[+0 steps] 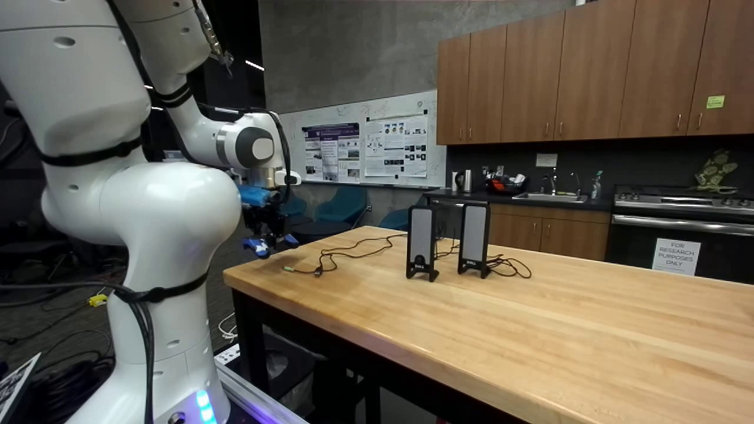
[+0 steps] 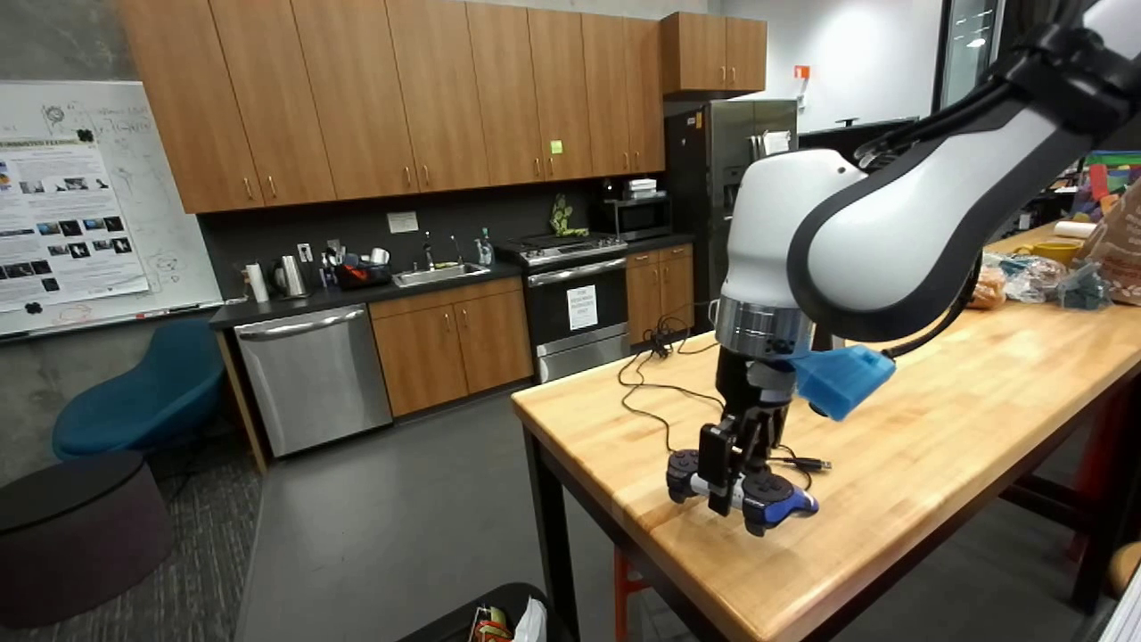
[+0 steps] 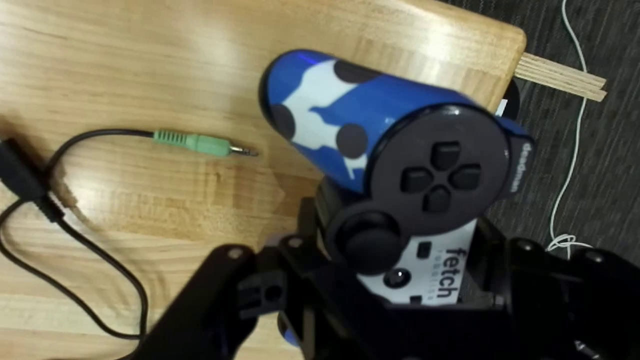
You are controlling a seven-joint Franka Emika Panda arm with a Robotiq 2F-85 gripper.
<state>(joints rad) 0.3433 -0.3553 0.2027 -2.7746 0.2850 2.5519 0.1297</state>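
A blue, white and black game controller (image 3: 440, 150) fills the middle of the wrist view, its white centre marked "fetch". My gripper (image 3: 400, 240) is shut on that middle part, one finger to each side. In an exterior view the controller (image 2: 774, 499) hangs below the gripper (image 2: 735, 464), near the table's end. It appears raised over the wooden tabletop (image 3: 215, 90), whose corner and edge show beneath it. Beside it lie a green audio plug (image 3: 207, 144) and a black plug (image 3: 22, 172) on dark cable. In the wrist view one half of the controller is mostly hidden by the gripper.
Two black-and-grey speakers (image 1: 420, 238) stand upright on the table with a long black cable (image 1: 359, 254) trailing from them. Plastic bags (image 2: 1025, 276) lie at the table's far end. A dark bin (image 2: 499, 606) stands on the floor, and a white cord (image 3: 575, 145) lies there.
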